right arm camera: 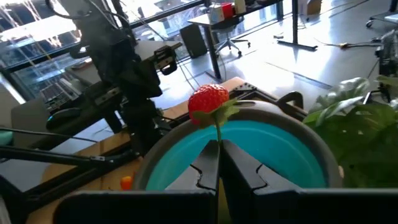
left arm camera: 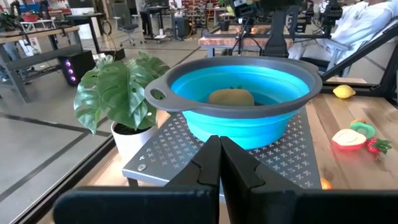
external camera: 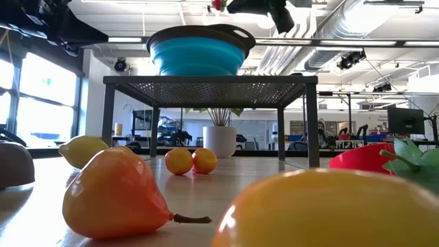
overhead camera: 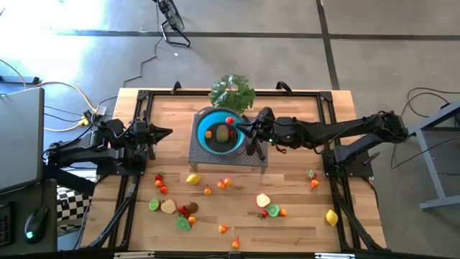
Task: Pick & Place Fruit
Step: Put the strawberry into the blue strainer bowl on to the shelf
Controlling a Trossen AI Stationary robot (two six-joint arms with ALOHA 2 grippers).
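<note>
Above wooden table (overhead camera: 302,223), outstretched right gripper (right arm camera: 219,144) pinching strawberry (right arm camera: 208,101) over blue bowl (overhead camera: 203,140).

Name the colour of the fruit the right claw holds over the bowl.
Red, with a green stem: a strawberry, clearest in the right wrist view.

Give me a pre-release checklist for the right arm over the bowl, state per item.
1. Right gripper shut on the strawberry by its green stem: ok.
2. Strawberry over the blue bowl, inside its rim in the high view: ok.
3. Room in the bowl: only a brown fruit, an orange fruit and a small red fruit inside: ok.
4. Bowl seated on the metal stand, level: ok.
5. Left gripper shut, empty, parked at the table's left side, away from the bowl: ok.
6. Drop height above the fruit in the bowl: cannot tell.
</note>
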